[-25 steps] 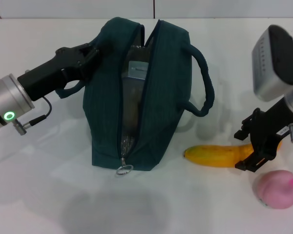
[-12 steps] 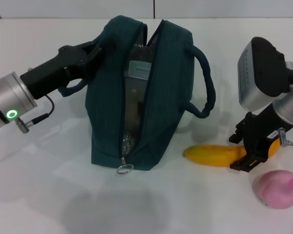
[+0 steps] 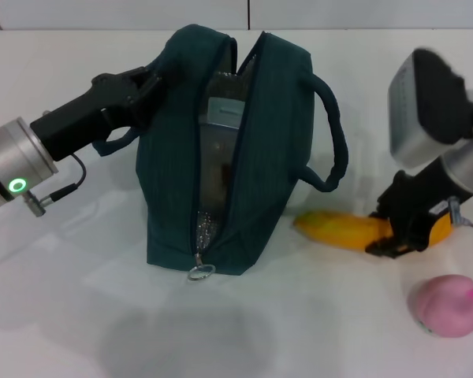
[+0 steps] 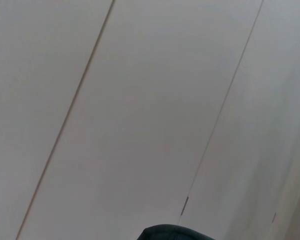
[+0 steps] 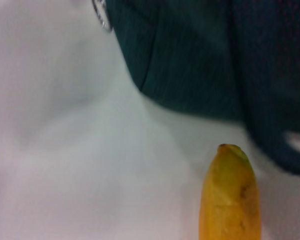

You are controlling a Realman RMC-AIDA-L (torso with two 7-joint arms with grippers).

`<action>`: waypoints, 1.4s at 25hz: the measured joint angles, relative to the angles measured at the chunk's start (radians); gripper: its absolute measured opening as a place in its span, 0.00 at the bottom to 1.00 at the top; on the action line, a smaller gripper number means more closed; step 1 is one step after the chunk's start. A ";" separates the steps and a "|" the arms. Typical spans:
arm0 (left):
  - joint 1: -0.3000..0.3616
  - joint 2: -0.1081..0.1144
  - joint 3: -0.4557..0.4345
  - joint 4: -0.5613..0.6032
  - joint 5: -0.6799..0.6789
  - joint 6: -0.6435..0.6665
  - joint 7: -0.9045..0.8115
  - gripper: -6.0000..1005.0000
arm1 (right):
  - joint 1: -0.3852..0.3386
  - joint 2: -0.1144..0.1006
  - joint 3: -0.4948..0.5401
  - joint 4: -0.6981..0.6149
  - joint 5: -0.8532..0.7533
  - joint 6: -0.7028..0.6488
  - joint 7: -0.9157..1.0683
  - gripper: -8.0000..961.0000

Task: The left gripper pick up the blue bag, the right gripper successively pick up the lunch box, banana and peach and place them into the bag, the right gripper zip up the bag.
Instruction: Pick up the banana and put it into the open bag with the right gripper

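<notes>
Banana (image 3: 355,229) is the thing our coming move turns on: it lies on the white table (image 3: 63,315) with its long axis running crosswise in the head view, one end pointing toward the blue bag (image 3: 236,150) and the other under our right gripper (image 3: 402,236). That gripper sits at the banana's far-from-bag end, its dark fingers straddling the fruit; they look pressed against it, though we judge this a pinch more than we can see it outright. The right wrist view looks straight along the banana toward the bag's base and the zip ring (image 5: 101,15), so the bag lies dead ahead along the fruit's axis. Our left gripper (image 3: 146,83) grips the bag's upper edge on its far side from the fruit, holding the mouth apart, and the lunch box (image 3: 221,110) shows inside the gap. The peach (image 3: 446,305) rests apart from the banana, nearer to us, on our right. We judge the carry must lift the banana, swing it leftward over the bag's rim and turn it in line with the zip opening, which runs away from us.
</notes>
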 joint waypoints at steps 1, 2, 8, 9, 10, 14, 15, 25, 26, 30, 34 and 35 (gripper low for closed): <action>0.002 0.000 0.000 0.000 -0.001 0.001 0.000 0.04 | -0.004 -0.002 0.023 -0.006 0.006 0.000 -0.002 0.49; 0.003 0.000 0.000 0.000 -0.002 0.002 0.000 0.04 | -0.011 -0.003 0.048 -0.015 0.009 0.000 -0.002 0.48; 0.005 0.000 0.000 0.000 -0.003 0.016 0.000 0.04 | -0.098 -0.004 0.311 -0.114 0.043 -0.006 -0.004 0.43; 0.006 0.000 0.000 0.000 -0.003 0.020 0.001 0.04 | -0.108 -0.005 0.334 -0.123 0.045 -0.006 -0.004 0.43; 0.006 0.000 0.000 0.000 -0.003 0.025 0.001 0.04 | -0.121 -0.005 0.364 -0.133 0.047 -0.002 -0.004 0.43; 0.007 0.000 0.000 0.000 -0.003 0.037 0.004 0.04 | -0.152 -0.005 0.477 -0.145 0.079 0.034 -0.004 0.43; 0.007 -0.001 0.000 0.000 -0.003 0.039 0.005 0.04 | -0.156 -0.005 0.490 -0.145 0.092 0.041 -0.005 0.43; 0.005 0.002 0.000 0.027 -0.008 0.054 0.021 0.05 | -0.241 -0.001 0.509 -0.027 0.652 0.320 -0.211 0.43; 0.006 0.002 0.000 0.027 -0.011 0.057 0.021 0.05 | -0.242 -0.003 0.511 0.024 0.766 0.304 -0.269 0.43; 0.005 0.001 0.000 0.028 -0.016 0.074 0.026 0.05 | -0.210 -0.011 0.513 0.252 1.151 0.132 -0.454 0.43; 0.001 0.000 0.000 0.028 -0.016 0.074 0.026 0.05 | -0.098 -0.015 0.515 0.560 1.359 -0.052 -0.472 0.43; 0.000 0.000 0.000 0.028 -0.015 0.074 0.026 0.05 | -0.071 -0.016 0.515 0.625 1.381 -0.071 -0.465 0.43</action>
